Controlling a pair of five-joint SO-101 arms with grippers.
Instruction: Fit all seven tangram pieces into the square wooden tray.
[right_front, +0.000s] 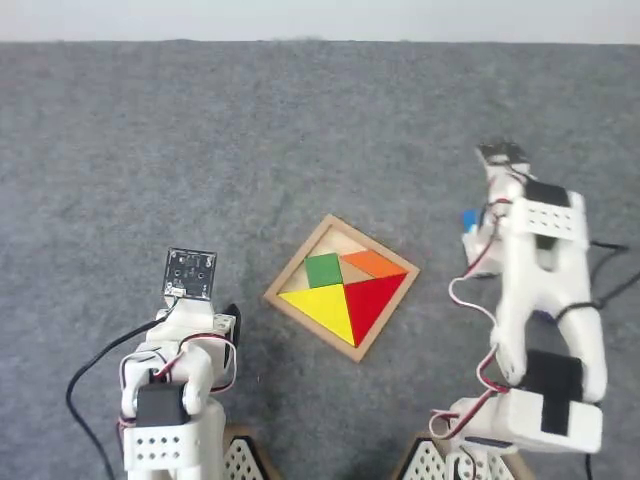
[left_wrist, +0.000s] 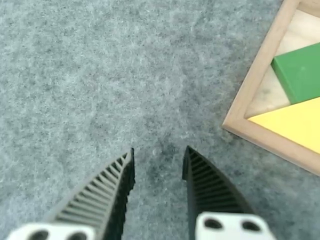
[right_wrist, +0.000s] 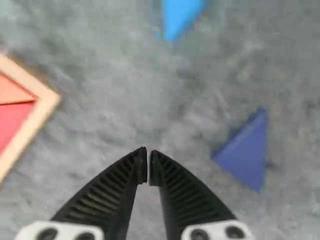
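- I'd spread the right gripper (right_wrist: 148, 167), now pinched shut on nothing, then settle it squarely over the dark blue triangle (right_wrist: 245, 152).
- That triangle lies aside of the jaws, well apart from the tray (right_wrist: 35, 117). A light blue triangle (right_wrist: 177, 15) also lies outside the tray.
- My left gripper (left_wrist: 159, 165) hangs parted and empty near the tray's corner.

Bathed in bright, even, diffuse light across the grey bench (right_front: 150, 130). Throws only soft, faint shadows: a dim patch on the felt beneath the left pincer (left_wrist: 159, 150), a thin dark fringe beside the dark blue triangle (right_wrist: 245, 150).
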